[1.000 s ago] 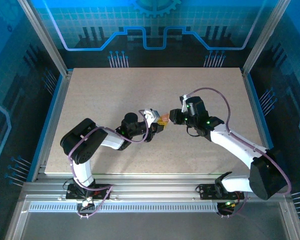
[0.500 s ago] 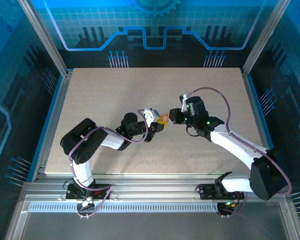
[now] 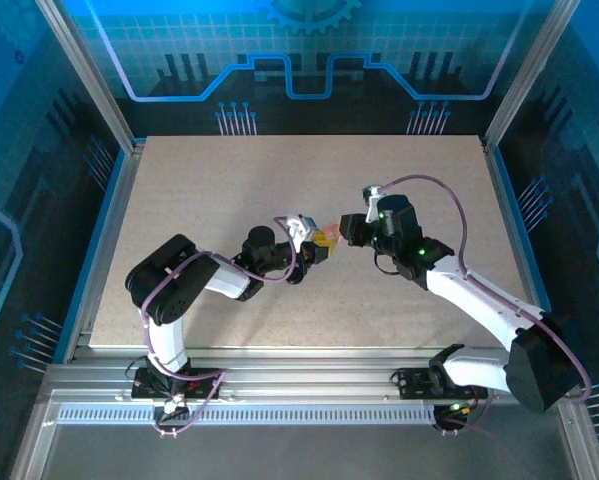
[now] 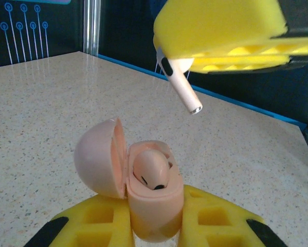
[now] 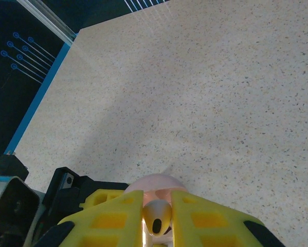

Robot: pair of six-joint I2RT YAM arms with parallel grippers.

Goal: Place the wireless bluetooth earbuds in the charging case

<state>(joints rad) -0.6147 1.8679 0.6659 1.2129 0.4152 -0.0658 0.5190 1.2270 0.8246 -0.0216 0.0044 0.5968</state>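
Two things we hold over the table (image 4: 40,103): at left, the left gripper (image 4: 156,229) pinches the open charging case (image 4: 154,206), one pink earbud (image 4: 151,170) seated inside; up at right, the right gripper (image 5: 158,218) pinches the second earbud (image 4: 180,85), stem slanting down, apart from the case

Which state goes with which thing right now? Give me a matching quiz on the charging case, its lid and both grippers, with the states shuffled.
Things:
1 charging case
2 lid
3 left gripper
4 right gripper

States:
a pinches the held earbud above the case, stem pointing down
b swung open
c shut on the case body
d has the seated earbud inside

Pairs: 1-d; 2-b; 3-c; 4-a
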